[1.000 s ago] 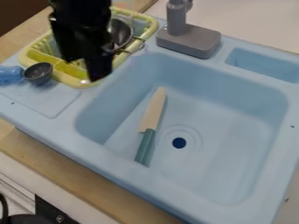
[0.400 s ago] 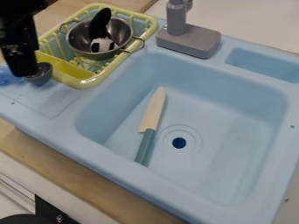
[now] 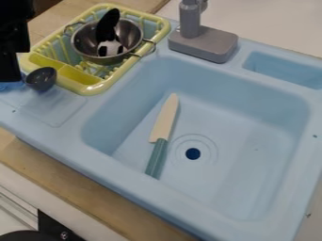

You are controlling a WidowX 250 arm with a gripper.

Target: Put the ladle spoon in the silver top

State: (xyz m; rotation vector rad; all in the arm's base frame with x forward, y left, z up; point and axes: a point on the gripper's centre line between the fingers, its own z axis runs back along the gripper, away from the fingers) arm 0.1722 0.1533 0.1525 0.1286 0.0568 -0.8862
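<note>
The ladle spoon (image 3: 41,79) is seen beside the yellow rack (image 3: 90,89), near the black gripper (image 3: 9,75). Whether the gripper is wide or narrow cannot be told. The silver bowl (image 3: 85,45) is held in the rack, with a black and white thing (image 3: 108,26) inside. A knife (image 3: 165,120) is laid in the blue sink (image 3: 232,183).

toy kitchen setup: light-blue sink basin (image 3: 213,188), grey faucet (image 3: 202,41), yellow dish rack (image 3: 94,88), knife (image 3: 165,117) in basin.
</note>
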